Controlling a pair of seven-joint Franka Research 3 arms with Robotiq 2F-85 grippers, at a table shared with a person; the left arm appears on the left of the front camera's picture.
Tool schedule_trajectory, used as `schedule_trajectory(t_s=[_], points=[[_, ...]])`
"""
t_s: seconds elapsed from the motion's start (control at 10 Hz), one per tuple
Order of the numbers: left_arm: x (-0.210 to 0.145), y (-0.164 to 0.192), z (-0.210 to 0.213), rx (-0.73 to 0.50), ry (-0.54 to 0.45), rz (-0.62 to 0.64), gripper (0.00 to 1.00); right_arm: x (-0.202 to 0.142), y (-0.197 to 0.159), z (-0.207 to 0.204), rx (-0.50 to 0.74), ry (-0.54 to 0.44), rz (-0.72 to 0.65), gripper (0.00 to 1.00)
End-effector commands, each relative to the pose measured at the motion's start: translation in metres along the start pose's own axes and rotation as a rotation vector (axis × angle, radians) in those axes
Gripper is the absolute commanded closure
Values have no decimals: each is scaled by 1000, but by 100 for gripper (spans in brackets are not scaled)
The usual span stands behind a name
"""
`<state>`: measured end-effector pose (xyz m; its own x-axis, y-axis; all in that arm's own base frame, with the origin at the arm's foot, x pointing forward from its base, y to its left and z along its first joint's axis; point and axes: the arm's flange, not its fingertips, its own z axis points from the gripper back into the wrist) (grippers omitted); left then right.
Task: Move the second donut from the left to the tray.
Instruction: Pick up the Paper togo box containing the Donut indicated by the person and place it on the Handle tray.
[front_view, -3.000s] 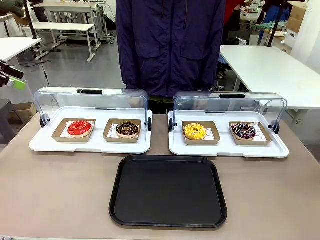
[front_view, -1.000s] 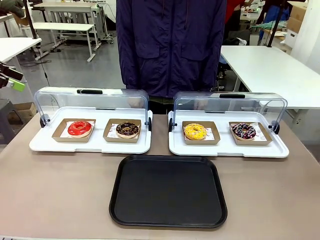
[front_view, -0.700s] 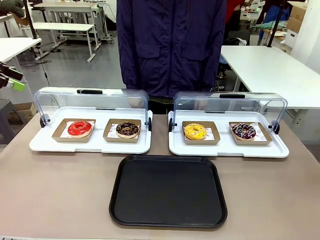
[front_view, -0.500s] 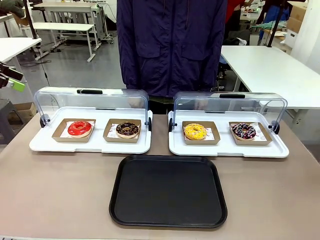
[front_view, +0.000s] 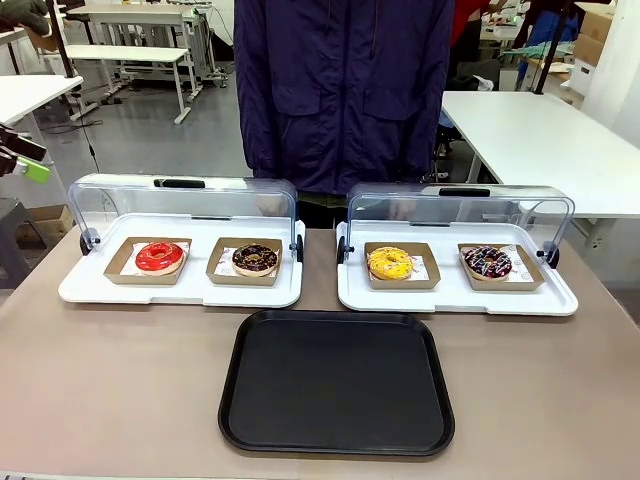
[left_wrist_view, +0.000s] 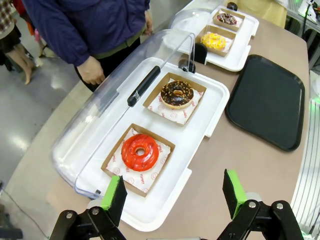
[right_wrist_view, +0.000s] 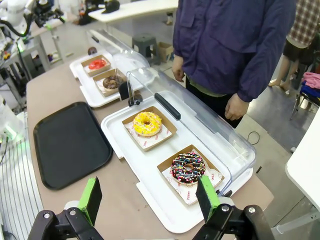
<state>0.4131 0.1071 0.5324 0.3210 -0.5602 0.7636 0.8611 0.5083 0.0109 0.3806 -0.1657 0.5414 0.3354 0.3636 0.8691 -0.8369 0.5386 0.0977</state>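
Left wrist view is showing the left gripper hovering over the bench's left end, jaws spread wide and gripping nothing. The right gripper is hanging open and empty over the right end. The second donut from the left is sitting in its cardboard holder inside a white lidded tray toward the far edge, while the black tray is lying at the middle of the near edge.

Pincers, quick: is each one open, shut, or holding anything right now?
Left pincer: open, holding nothing.
Right pincer: open, holding nothing.
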Motion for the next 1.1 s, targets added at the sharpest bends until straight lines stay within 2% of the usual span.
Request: schedule_trajectory(t_s=[0.0, 1.0], points=[[2, 1, 0, -5, -21, -6, 0, 0, -1, 0, 3, -4, 26, 0], [2, 1, 0, -5, -21, -6, 0, 0, -1, 0, 3, -4, 26, 0]])
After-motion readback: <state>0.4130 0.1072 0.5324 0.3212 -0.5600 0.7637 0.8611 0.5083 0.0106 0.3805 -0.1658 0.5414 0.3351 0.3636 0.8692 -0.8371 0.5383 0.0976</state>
